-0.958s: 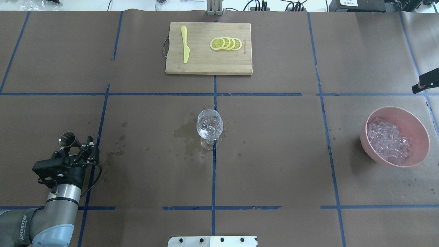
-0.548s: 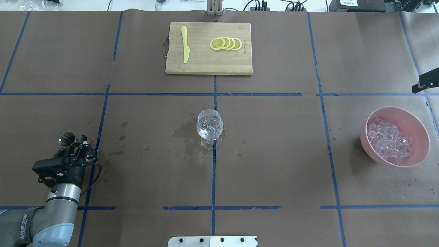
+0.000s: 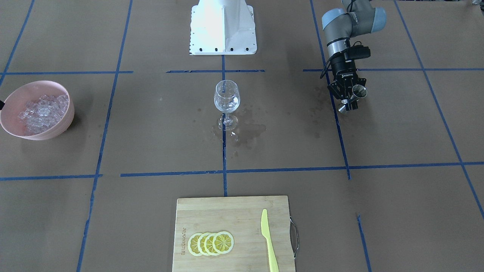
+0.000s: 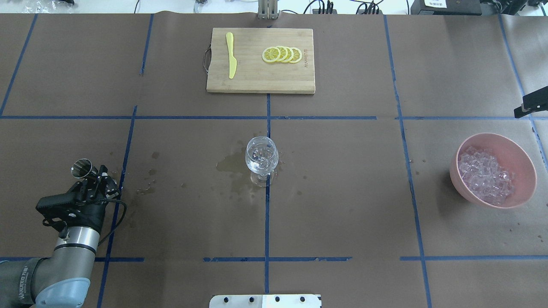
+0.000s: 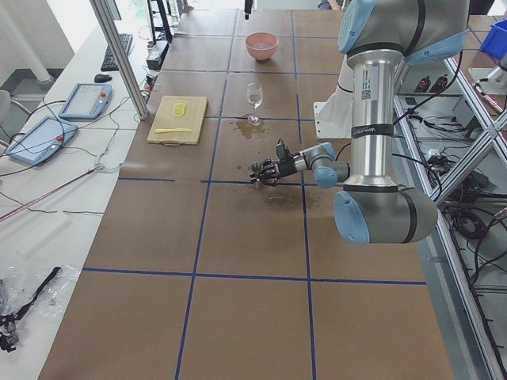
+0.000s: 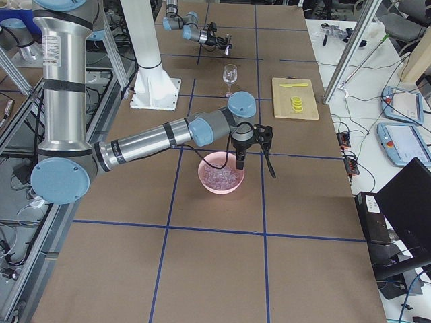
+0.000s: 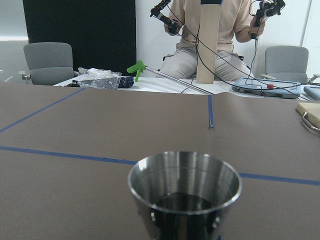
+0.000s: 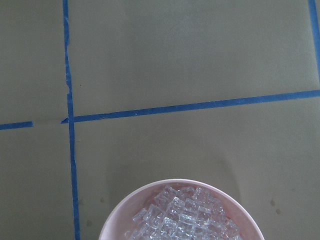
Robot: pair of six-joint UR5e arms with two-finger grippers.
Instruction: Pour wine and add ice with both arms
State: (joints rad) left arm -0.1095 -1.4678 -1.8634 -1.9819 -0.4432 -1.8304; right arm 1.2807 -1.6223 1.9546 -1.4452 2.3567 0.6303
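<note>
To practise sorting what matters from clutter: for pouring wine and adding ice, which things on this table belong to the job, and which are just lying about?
Belongs to the job:
clear stemmed wine glass
small steel measuring cup
round pink bowl
clear ice cubes

Just lying about:
rectangular wooden cutting board
yellow lemon slices
yellow plastic knife

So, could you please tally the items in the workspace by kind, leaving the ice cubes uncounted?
Lemon slices: 4
Yellow knife: 1
Cutting board: 1
Wine glass: 1
Pink bowl: 1
Metal jigger: 1
Total: 9
</note>
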